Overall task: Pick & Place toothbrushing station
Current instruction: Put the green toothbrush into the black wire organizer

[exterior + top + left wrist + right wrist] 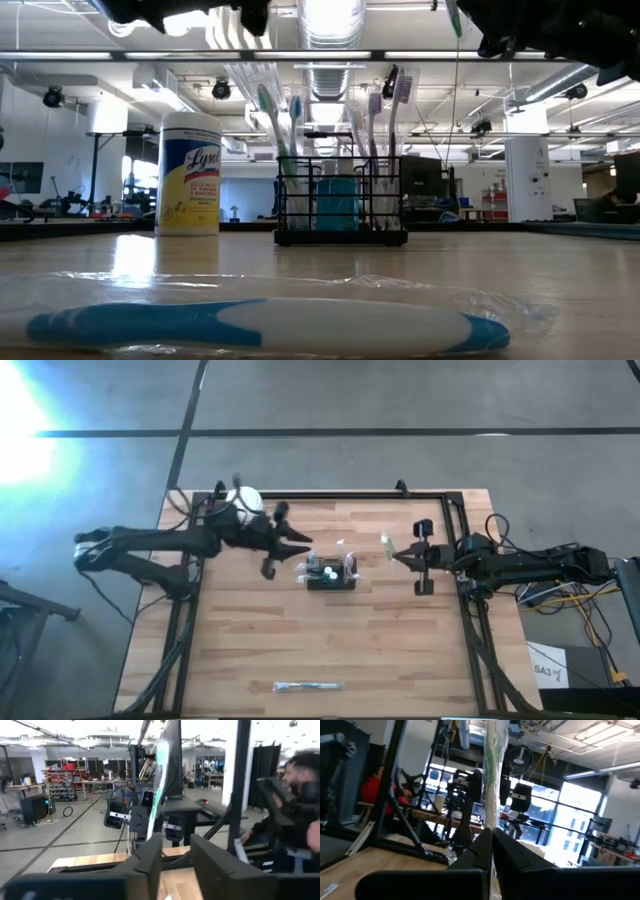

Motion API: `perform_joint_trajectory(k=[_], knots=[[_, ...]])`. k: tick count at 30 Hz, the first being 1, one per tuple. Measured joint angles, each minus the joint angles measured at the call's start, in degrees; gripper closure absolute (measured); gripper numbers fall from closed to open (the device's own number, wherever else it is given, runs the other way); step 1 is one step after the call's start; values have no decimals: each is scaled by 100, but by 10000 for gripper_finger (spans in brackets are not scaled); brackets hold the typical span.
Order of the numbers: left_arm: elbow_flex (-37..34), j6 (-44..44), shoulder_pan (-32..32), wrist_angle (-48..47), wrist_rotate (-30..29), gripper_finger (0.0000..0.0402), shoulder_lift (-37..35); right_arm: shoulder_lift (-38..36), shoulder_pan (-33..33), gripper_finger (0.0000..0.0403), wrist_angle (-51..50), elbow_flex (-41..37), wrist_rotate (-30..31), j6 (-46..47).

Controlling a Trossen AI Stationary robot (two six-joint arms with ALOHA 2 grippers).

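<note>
Your small black wire-mesh caddy (pixel 331 574) sits upright near the middle of the wooden bench (pixel 250 650), loaded with several upright toothbrushes (pixel 395 105) and a teal cup (pixel 337 203) inside, seen through the mesh in the low view. Boxy, rectangular, dark base, nothing gripping it.

Left gripper (pixel 298 546) is just beside the caddy on its left, raised above the bench, arm stretched in from the left edge. In the left wrist view its two dark fingers (pixel 150 857) stand apart with a clear gap, nothing between them.

Right gripper (pixel 400 554) hovers to the caddy's right, a bit farther off, arm reaching in from the right edge. Its jaws are clamped together on a thin toothbrush in clear wrapping (pixel 492 775), which stands upright across the fingertips.

You also have a round white-lidded wipes canister with a yellow label (pixel 189 172) standing behind the left arm at the bench's far left, and a blue-and-white toothbrush in a clear plastic wrapper (pixel 265 325) lying flat near the front edge, well apart from the caddy.
</note>
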Motion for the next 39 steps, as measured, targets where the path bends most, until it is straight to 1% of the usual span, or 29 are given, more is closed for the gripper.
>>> perform_joint_trajectory(k=[5,7,9,15,25,29,34,39], knots=[[685,307,-181,-76,-7,218,797,7,0,394,41,-12,262,136],[932,462,-206,-12,0,195,1013,9,-2,394,41,-15,265,146],[1147,561,-230,-19,3,182,1253,9,-2,394,41,-17,265,160],[1794,549,-273,-17,57,182,1871,9,-2,394,41,-17,264,160],[2761,430,-277,-31,-46,183,2785,74,-4,394,70,-17,267,115],[3016,351,-277,-81,-74,183,3108,86,-4,394,86,-17,425,104],[3276,194,-277,-41,-343,183,3343,146,-1,394,150,-20,458,96],[3469,156,-277,-69,-367,183,3554,248,0,394,191,-15,542,75]])
